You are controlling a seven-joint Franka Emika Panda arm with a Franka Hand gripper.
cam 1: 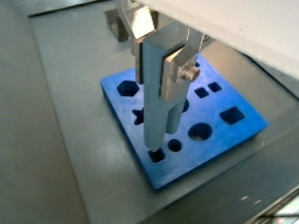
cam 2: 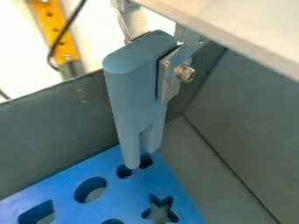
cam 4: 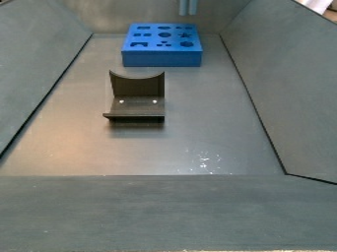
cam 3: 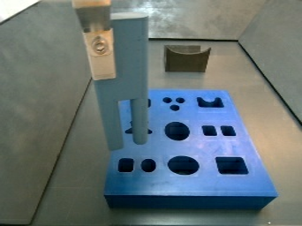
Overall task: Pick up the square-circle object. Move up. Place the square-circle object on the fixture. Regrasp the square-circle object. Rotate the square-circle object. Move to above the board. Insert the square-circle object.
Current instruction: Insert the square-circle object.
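Here, scene: a grey-floored enclosure with sloping grey walls, seen from the wrist and from the sides.
Gripper: above the board, its silver finger plates [cam 1: 177, 68] closed on the upper end of the square-circle object [cam 1: 156, 96]; in a side view the gripper [cam 3: 101, 46] hangs over the board's near-left corner.
Square-circle object: a pale blue-grey peg held upright, clamped at its top; in a wrist view its lower end [cam 2: 138, 105] hangs above the holes in the blue surface, and in a side view its two bars [cam 3: 127, 106] hang above the slab near the front-left holes.
Board: bright-blue slab [cam 3: 242, 146] with circles, squares and a star cut into it, lying flat on the floor; in a side view it lies at twelve o'clock, far off [cam 4: 198, 54].
Fixture: olive-brown block with a curved notch in its top [cam 3: 186, 58], standing at twelve o'clock beyond the board and well apart from it; in a side view it sits mid-floor [cam 4: 136, 96].
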